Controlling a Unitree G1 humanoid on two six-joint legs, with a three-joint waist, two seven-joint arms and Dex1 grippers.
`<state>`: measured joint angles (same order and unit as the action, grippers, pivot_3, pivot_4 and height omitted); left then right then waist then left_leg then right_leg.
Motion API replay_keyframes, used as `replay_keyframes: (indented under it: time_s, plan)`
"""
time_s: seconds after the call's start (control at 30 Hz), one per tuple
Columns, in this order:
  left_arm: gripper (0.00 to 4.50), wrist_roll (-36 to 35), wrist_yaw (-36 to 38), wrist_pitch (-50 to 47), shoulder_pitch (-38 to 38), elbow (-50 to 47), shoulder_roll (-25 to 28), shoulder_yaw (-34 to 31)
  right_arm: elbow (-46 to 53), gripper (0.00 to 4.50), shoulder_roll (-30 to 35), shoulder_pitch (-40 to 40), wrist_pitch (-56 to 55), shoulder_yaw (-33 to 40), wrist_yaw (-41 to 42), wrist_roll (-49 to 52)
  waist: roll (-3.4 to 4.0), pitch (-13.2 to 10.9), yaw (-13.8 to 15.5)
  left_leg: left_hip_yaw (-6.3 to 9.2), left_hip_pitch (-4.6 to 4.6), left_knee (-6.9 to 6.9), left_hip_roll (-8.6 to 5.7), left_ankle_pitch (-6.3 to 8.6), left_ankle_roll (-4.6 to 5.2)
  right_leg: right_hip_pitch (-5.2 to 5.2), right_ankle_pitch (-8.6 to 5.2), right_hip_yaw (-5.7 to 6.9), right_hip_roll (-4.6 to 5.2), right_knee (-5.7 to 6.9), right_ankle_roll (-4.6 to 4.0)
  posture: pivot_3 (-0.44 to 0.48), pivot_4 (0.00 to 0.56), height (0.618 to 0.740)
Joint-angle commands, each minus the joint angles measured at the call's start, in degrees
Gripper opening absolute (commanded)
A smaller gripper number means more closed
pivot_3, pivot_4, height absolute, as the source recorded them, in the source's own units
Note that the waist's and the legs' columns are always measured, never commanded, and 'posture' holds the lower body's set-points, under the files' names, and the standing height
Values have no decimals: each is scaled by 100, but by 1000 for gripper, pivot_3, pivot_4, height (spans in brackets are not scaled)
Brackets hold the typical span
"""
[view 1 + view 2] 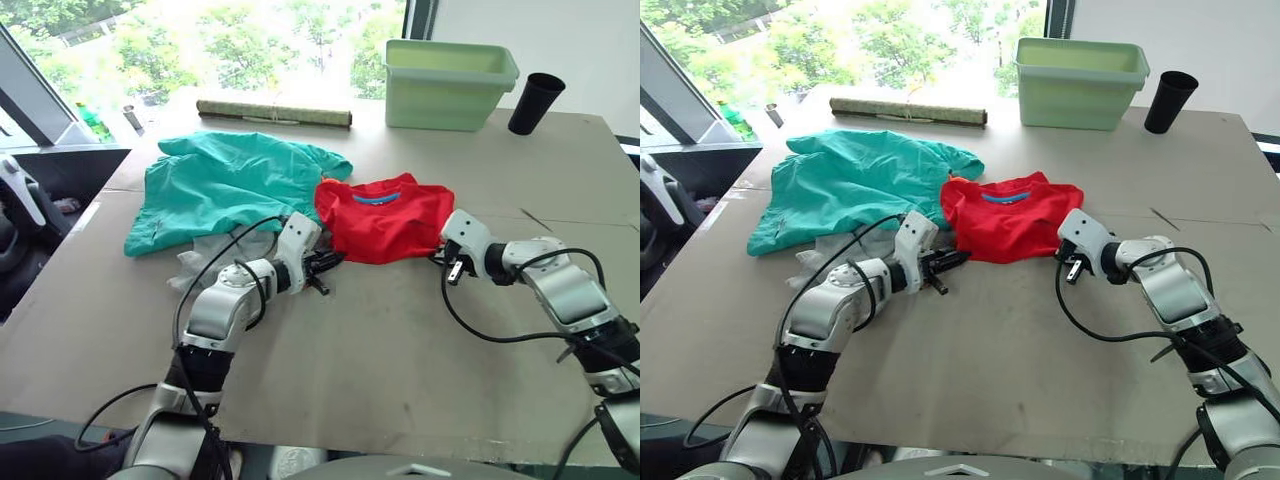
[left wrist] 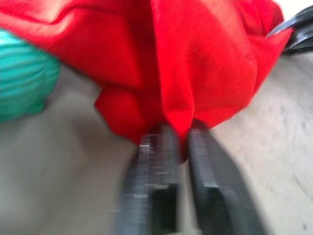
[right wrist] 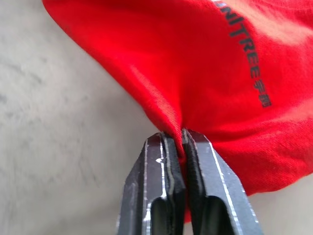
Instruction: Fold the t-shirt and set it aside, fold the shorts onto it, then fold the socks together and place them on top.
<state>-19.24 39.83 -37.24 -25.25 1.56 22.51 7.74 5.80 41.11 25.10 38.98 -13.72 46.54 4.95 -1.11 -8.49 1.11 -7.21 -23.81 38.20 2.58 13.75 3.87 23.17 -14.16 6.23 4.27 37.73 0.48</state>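
Standing at the near edge of the worktop (image 1: pixel 400 360), watching the first step only. The t-shirt (image 1: pixel 385 215) lies folded into a rumpled red packet mid-worktop, blue collar label facing up, its left edge touching the shorts (image 1: pixel 230 180). Both arms are on it. The left gripper (image 1: pixel 322 266) has its jaws pinched on a fold at the shirt's near-left edge; the left wrist view shows red cloth caught between the two black fingers. The right gripper (image 3: pixel 182 139) has its jaws closed tight on a tuck of hem at the shirt's near-right corner, fabric drawn to a point between them.

Progress, as I judge it: early. The shirt is folded into a small packet, but not set aside. The shorts lie spread and rumpled to the left, untouched, not folded. The socks (image 1: pixel 205 252) sit as a pale crumple just beside the shorts' near edge, partly behind the left arm, not paired. Setting the shirt aside, the other two folds and the stacking look left to do.
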Motion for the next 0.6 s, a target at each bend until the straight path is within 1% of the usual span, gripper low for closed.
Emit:
replay_keyframes:
  time_s: [0.03,0.1,0.17,0.23,0.3,0.33,0.4,0.47,0.53,0.57,0.6]
  plan:
    - [35,63,569,277,-445,276,28,241,966,0,573,-621,879,749,-58,156,1,-1,58,1,-3,1,-1,2,4,0,0,1,3,-3,0,0,150,740]
    - [35,78,867,363,-696,509,-12,407,1781,0,792,-1088,1423,1115,-108,323,2,0,66,0,-6,2,-8,6,9,0,0,4,12,-8,1,0,150,740]
    - [35,-59,1266,177,-855,527,54,532,2622,0,873,-1484,2043,1414,-196,524,2,-1,26,0,-6,0,-8,9,11,0,0,4,13,-10,2,0,150,740]
    - [35,-326,1801,-272,-842,310,344,608,3438,0,757,-1839,2702,1611,-391,678,2,-1,-33,0,-4,-5,-5,9,11,2,-1,3,9,-9,2,0,150,740]
    - [35,-547,2236,-680,-751,9,712,665,3985,0,656,-2073,3165,1602,-628,730,2,-1,-109,-1,3,-10,7,9,9,2,-2,-2,-3,-8,1,0,150,740]
    - [35,-633,2322,-849,-700,-110,845,639,4177,0,604,-2152,3357,1552,-763,733,4,-1,-144,1,3,-11,15,8,7,2,-2,-1,-11,-8,0,0,150,740]
    - [35,-812,2463,-1168,-574,-360,1120,564,4497,0,440,-2279,3684,1428,-1045,736,6,-2,-169,6,6,-15,17,9,4,4,-5,1,-13,-5,-1,0,150,740]
    - [35,-1043,2555,-1454,-161,-858,1573,332,4919,0,-260,-2434,4153,1403,-1283,951,-1,-3,-174,8,4,-17,17,9,3,8,-15,0,-12,-7,15,0,150,740]
    - [35,-1181,2548,-1565,296,-1230,1906,99,5266,0,-508,-2634,4323,1299,-1311,1161,0,-4,-190,15,2,-18,18,11,0,8,-17,1,-11,-10,19,0,150,740]
    - [4,-1238,2525,-1560,455,-1328,1987,-8,5355,361,-500,-2733,4345,1261,-1299,1268,4,-4,-188,14,2,-20,18,11,-1,9,-17,-1,-10,-10,18,0,150,740]
    - [0,-1444,2510,-1737,521,-1345,1994,-175,5402,737,-468,-2810,4329,1251,-1304,1372,6,-5,-173,14,1,-22,17,11,-2,11,-16,-2,-9,-10,16,0,150,740]
